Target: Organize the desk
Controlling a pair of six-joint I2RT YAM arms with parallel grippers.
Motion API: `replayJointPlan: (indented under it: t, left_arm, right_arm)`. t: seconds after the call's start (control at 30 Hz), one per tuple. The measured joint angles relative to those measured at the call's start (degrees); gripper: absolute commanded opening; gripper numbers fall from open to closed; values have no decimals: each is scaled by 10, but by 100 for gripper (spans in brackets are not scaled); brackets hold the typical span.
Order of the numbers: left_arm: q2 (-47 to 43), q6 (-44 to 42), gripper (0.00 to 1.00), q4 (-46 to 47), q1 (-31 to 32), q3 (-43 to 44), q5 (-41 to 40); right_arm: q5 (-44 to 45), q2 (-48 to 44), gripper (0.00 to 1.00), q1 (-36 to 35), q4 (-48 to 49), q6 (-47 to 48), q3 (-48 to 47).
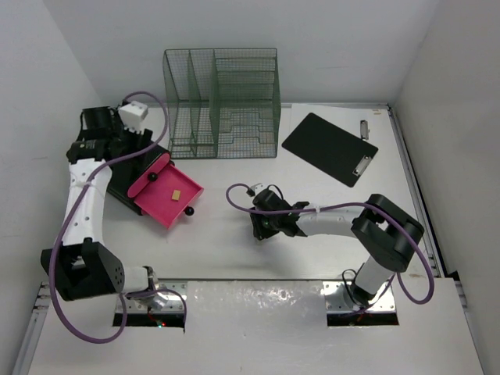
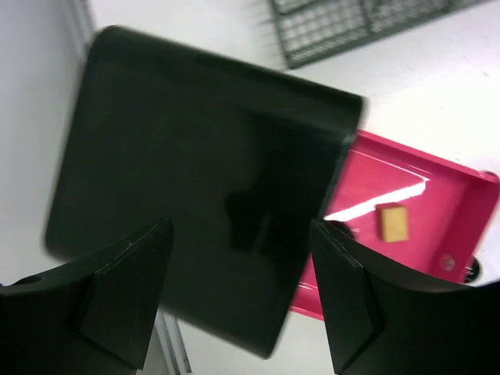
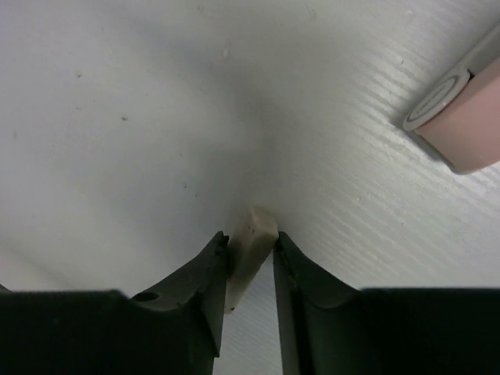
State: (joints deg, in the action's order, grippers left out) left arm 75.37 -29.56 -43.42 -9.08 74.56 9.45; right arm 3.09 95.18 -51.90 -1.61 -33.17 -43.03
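Observation:
The desk (image 1: 234,254) is a white tabletop. On its left stands a black drawer box (image 1: 125,187) with its pink drawer (image 1: 168,197) pulled out; a small tan block (image 2: 392,222) lies in the drawer. My left gripper (image 2: 238,289) hovers open above the black box (image 2: 203,156), with nothing between its fingers. At mid-desk my right gripper (image 1: 262,226) is low on the surface. In the right wrist view its jaws (image 3: 251,236) press both sides of a small white eraser (image 3: 256,225) resting on the desk.
A green wire-mesh organizer (image 1: 223,101) stands at the back. A black clipboard (image 1: 328,147) lies at the back right. A pale pink tube with a grey end (image 3: 461,117) lies close to the right gripper. Metal rails (image 1: 414,195) and white walls edge the desk.

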Motion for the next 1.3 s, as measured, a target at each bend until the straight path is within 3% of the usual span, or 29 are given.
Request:
replayJointPlan:
  t: [0.07, 0.17, 0.4, 0.6, 0.87, 1.3]
  left_arm:
    - [-3, -3, 69, 6, -31, 4, 8]
    - [-5, -7, 69, 13, -69, 4, 16]
    - [-4, -13, 70, 21, -134, 4, 42]
    - [3, -13, 70, 23, -187, 7, 70]
    - [25, -15, 70, 25, -247, 12, 94]
    - [51, -17, 70, 34, -267, 11, 120]
  right_arm:
    - [0, 1, 12, 0, -2, -1, 0]
    - [3, 3, 0, 0, -8, 2, -7]
    - [35, 4, 0, 0, -46, 45, -58]
    - [74, 21, 0, -24, 3, 173, -203]
    - [18, 206, 0, -97, 185, 364, -435]
    - [-29, 426, 0, -119, 216, 524, -618]
